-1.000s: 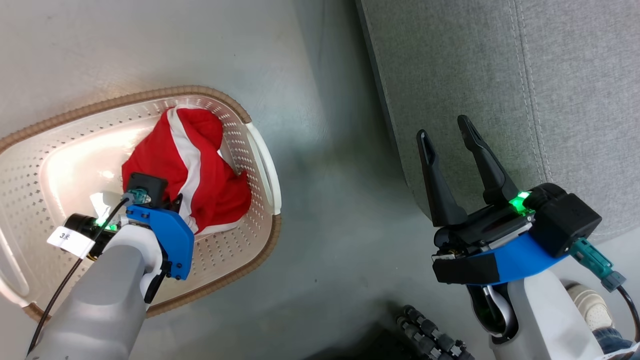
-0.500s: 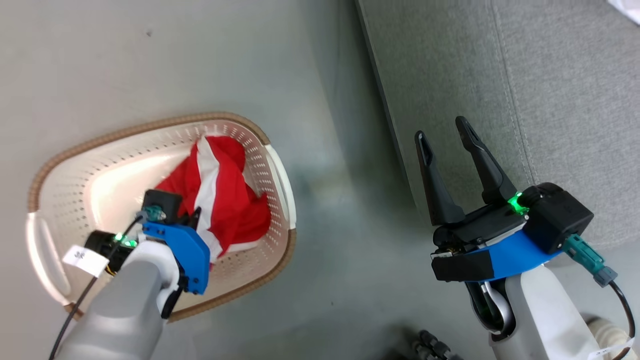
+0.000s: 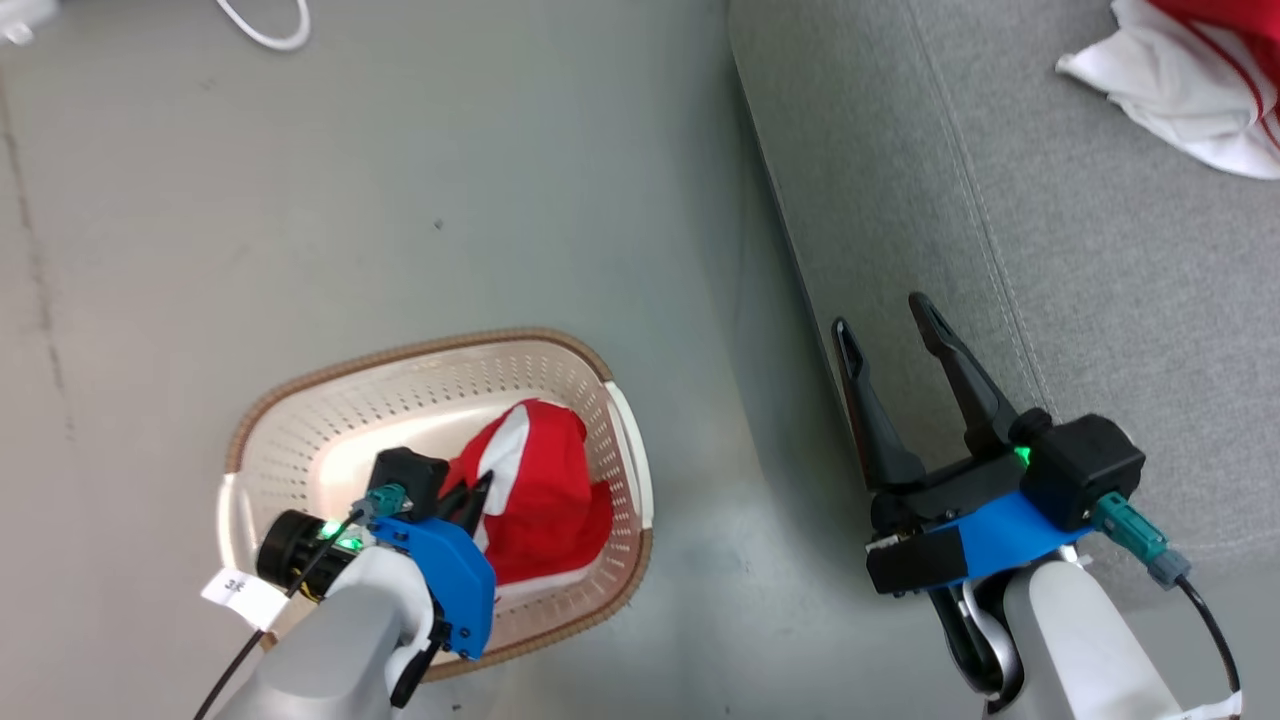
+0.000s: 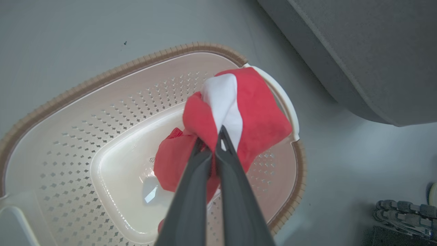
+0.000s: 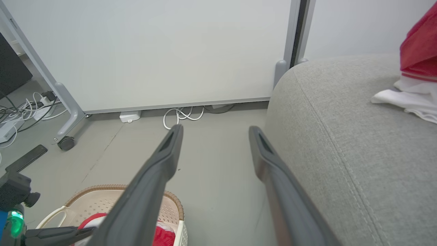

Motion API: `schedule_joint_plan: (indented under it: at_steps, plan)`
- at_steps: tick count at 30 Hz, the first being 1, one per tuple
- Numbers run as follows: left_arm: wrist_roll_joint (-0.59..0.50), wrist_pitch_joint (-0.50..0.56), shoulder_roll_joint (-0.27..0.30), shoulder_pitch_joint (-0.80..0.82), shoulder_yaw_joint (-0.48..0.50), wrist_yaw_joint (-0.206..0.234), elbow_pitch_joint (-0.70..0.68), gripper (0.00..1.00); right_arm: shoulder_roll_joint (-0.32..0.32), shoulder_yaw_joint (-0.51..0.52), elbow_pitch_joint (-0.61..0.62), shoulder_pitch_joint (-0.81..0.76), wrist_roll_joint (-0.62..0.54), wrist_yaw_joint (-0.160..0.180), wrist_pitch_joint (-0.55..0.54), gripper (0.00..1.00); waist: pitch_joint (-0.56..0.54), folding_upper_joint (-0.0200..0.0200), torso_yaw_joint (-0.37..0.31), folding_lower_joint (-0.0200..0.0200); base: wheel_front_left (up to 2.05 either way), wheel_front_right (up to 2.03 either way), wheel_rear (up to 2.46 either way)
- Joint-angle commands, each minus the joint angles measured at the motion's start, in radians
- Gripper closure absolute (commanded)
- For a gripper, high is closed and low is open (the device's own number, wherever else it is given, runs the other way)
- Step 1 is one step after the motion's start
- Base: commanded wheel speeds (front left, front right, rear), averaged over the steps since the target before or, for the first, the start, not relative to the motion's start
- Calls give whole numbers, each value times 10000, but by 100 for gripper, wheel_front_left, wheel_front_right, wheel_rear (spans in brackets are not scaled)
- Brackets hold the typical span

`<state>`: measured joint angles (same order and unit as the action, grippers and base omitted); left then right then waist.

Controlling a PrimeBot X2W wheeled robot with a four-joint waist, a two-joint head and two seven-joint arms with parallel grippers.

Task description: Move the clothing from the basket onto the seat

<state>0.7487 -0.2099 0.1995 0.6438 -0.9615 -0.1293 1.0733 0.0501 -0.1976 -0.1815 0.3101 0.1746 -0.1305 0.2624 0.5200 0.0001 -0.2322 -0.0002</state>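
**A:** Where is the left end effector (image 4: 211, 136)?

**B:** It is over the basket (image 4: 102, 73). Its two dark fingers are pressed together on a fold of the red-and-white garment (image 4: 252, 109). The pinch sits where a white panel meets the red cloth.

**A:** And the rest of that garment?

**B:** It is bunched around the fingertips and droops down inside the basket. In the left wrist view its upper bulge overlaps the white handle at the end of the basket nearer the sofa (image 3: 1050, 220). I cannot tell whether the lowest cloth touches the basket's bottom.

**A:** How does the basket stand?

**B:** It is upright on the grey floor (image 3: 400, 180), near the sofa, with a strip of floor between the two.

**A:** What about the right end effector (image 3: 882, 315)?

**B:** Its fingers are spread wide and grip nothing. It is held at the sofa's rounded edge, beside the stitched seam, with both fingers pointing up the head view. It is well apart from the basket.

**A:** Is anything lying on the sofa?

**B:** A second garment (image 3: 1190, 90) lies crumpled on the cushion, at the top right corner of the head view. Its white cloth is nearest the right end effector, with red fabric and thin red stripes behind it. It is well apart from the spread fingers.

**A:** And beyond the floor?

**B:** The right wrist view shows a pale wall panel (image 5: 170, 51). A white cable (image 5: 181, 114) is looped at its foot. To the left, a grey leg ends in a caster (image 5: 66, 143).
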Motion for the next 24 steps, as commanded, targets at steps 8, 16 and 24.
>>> schedule_joint_plan:
  at_steps: [8,16,24]
  plan:
    - [262,-433,-89,-511,-491,-7,-633,100,4,175,-455,-711,-214,-5,-28,0,-2169,-1,918,2,0,0,0]
    - [178,-558,53,-722,-739,-7,-1484,100,6,204,-597,-1302,-197,-5,-275,0,-3411,-1,1232,2,0,0,0]
    - [-103,-563,163,-566,-790,-7,-2366,100,4,154,-627,-1723,-41,-5,-442,0,-4168,-1,1391,2,0,0,0]
